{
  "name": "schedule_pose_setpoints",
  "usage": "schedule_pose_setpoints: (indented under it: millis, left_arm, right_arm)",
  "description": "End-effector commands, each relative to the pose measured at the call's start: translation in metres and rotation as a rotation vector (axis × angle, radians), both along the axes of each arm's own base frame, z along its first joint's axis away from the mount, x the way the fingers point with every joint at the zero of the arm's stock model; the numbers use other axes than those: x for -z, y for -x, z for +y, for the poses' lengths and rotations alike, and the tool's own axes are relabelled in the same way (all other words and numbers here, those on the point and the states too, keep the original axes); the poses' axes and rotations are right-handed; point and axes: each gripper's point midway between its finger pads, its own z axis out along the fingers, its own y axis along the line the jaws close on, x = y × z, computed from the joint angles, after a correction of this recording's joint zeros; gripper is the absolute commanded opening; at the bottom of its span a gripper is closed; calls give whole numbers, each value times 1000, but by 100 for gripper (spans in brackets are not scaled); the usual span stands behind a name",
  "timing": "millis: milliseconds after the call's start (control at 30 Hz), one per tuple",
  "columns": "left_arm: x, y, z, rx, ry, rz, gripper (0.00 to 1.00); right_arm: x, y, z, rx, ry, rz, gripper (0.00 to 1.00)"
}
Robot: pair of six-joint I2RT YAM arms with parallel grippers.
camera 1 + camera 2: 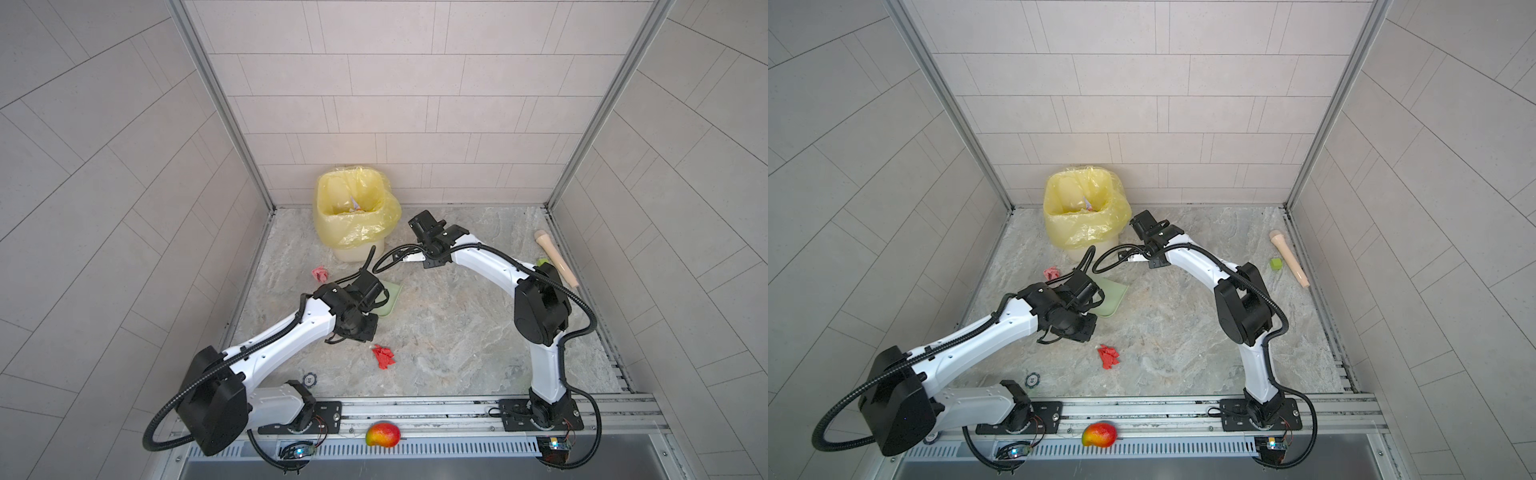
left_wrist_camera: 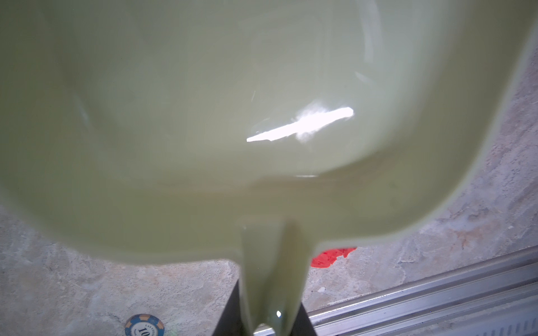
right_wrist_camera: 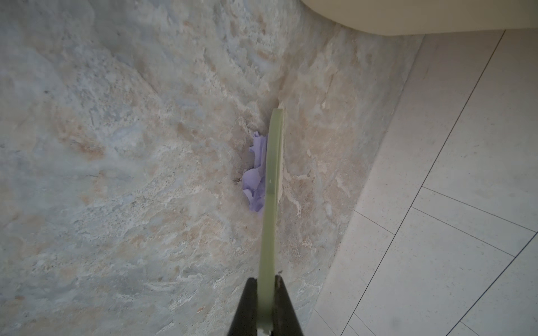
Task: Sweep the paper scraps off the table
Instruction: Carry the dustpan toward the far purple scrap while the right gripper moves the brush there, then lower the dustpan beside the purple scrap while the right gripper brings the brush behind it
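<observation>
Nearest the base rail (image 1: 415,405), well short of the bin (image 1: 365,235), a red scrap (image 1: 383,356) lies loose on the table (image 1: 457,332). Between it and the bin, the left gripper (image 2: 270,320) is clamped on the handle of a green dustpan (image 1: 390,297). A pink scrap (image 1: 320,273) sits near the bin's foot. Beside the bin, the right gripper (image 3: 265,308) pinches a thin green sweeping tool (image 3: 272,180), its long axis aimed roughly past the bin's base. A lavender scrap (image 3: 256,180) touches the flank turned away from the back wall (image 3: 451,145), so a stroke toward the dustpan looks right.
</observation>
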Motion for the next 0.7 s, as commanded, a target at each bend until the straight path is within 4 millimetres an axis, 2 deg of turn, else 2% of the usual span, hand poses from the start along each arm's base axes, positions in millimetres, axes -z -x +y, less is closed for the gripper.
schedule_pose_setpoints:
  millis: [0, 167, 333, 433, 667]
  left_arm:
    - [4, 4, 3, -22, 1, 16, 0]
    - [14, 5, 0, 16, -22, 56, 0]
    - [20, 1, -9, 72, -32, 82, 0]
    - [26, -2, -19, 132, -43, 109, 0]
    - [39, -13, -54, 319, -76, 152, 0]
  right_arm:
    - [-3, 38, -13, -48, 49, 107, 0]
    - [-5, 76, -30, -25, 74, 184, 0]
    - [-20, 109, -42, 32, 44, 207, 0]
    - [-39, 112, -48, 126, -7, 162, 0]
    - [-75, 92, -77, 478, -100, 37, 0]
